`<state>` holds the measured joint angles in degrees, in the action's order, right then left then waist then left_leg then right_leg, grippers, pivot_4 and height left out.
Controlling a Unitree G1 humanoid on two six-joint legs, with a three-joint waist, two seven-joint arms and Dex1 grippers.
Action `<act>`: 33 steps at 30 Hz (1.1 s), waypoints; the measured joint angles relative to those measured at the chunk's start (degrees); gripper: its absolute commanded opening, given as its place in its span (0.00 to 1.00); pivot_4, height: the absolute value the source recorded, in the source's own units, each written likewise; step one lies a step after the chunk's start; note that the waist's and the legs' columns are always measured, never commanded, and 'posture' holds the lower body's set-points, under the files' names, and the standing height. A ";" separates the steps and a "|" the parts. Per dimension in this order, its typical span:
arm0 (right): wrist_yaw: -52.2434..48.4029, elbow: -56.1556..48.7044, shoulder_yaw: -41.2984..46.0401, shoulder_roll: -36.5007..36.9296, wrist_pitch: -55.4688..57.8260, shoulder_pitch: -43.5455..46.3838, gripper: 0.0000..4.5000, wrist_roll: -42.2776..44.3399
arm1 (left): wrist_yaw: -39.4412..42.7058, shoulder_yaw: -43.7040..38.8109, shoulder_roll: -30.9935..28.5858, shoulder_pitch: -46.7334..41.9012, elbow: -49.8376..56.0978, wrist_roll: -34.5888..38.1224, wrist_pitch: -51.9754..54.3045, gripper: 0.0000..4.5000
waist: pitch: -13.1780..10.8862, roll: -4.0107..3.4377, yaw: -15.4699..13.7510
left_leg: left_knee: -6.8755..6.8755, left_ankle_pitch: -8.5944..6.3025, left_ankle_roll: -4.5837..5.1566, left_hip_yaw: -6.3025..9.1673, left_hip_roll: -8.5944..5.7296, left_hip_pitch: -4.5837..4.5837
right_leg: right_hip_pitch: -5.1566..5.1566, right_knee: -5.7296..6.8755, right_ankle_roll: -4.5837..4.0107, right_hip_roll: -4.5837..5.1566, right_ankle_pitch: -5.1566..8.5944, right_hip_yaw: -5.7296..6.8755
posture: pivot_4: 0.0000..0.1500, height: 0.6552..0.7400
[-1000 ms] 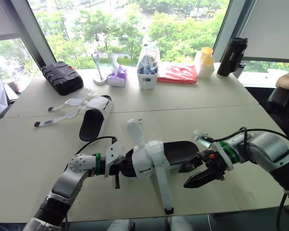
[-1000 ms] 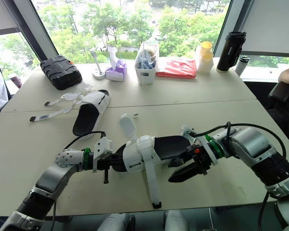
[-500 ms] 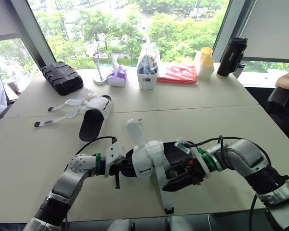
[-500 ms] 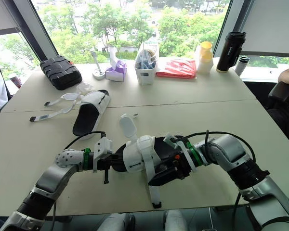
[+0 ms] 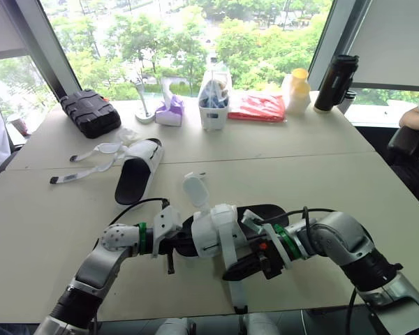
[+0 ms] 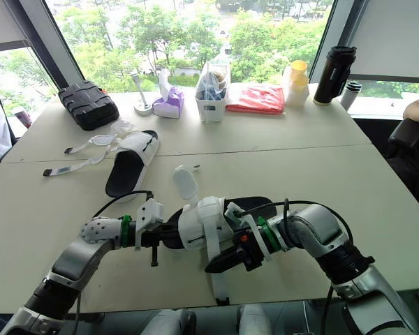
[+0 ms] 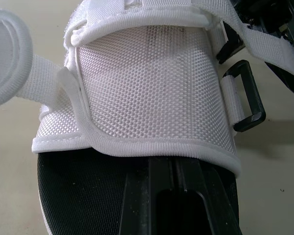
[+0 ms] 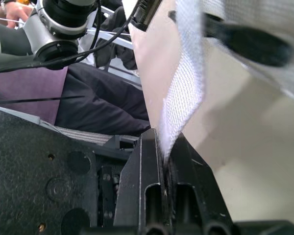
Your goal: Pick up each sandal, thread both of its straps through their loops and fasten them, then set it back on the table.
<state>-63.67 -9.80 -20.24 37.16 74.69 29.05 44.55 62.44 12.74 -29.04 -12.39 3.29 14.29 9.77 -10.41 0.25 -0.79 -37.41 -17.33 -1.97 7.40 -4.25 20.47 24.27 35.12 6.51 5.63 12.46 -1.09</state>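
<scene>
Head camera:
- The left gripper [image 5: 169,241] is resting on the toe end of the near sandal [image 5: 213,234], which lies across the table [image 5: 335,174] between the two grippers.
- The right gripper [image 5: 229,273] is seen just beside the sandal's front side, fingers pressed together on the long white strap [image 5: 239,293]. The strap runs down from the sandal's white upper and past the fingers towards the table edge.
- The second sandal [image 5: 138,178] is noted well beyond the left gripper, sole down, with its straps spread loose on the table.

Left wrist:
- The left gripper [image 7: 179,164] is laid on the black footbed, its fingertips touching the front edge of the white mesh upper.
- A black loop [image 7: 245,95] is seen at the upper's side, held by a short white tab.

Right wrist:
- The right gripper [image 8: 164,152] is fully closed, with the strap [image 8: 183,93] pinched flat between the two fingers and rising straight out of them.
</scene>
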 measured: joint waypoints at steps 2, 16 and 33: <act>0.44 -0.34 1.37 0.02 0.44 0.39 0.01 0.65 | -0.07 0.00 0.03 0.01 0.00 0.00 0.03 0.00 | 0.00 0.00 0.01 | -0.01 0.00 0.00 0.00 0.00 -0.01 | -0.02 0.00 0.00 0.00 0.00 0.00 | 1.00 1.00; -3.04 12.15 4.32 -0.83 6.11 25.45 0.01 3.47 | 0.95 0.22 0.48 -0.85 -1.23 -0.06 -0.15 0.00 | 0.24 0.13 0.05 | 0.01 0.00 0.01 0.03 -0.03 0.02 | 0.01 0.00 0.00 0.03 -0.01 0.09 | 1.00 1.00; -13.17 33.23 -5.17 -5.90 -4.67 34.14 0.01 -9.42 | 0.71 0.48 0.63 -0.76 -1.07 -0.10 -0.35 0.00 | 0.25 0.10 0.13 | 0.04 0.00 0.00 0.08 -0.05 0.03 | 0.06 0.03 0.00 0.03 -0.01 0.08 | 1.00 1.00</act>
<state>-76.84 23.42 -25.40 31.26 70.03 63.20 35.13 63.15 13.21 -28.41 -13.14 2.22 14.19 9.42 -10.16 0.35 -0.67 -37.38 -17.33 -1.97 7.48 -4.30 20.49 24.34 35.15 6.50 5.66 12.44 -1.01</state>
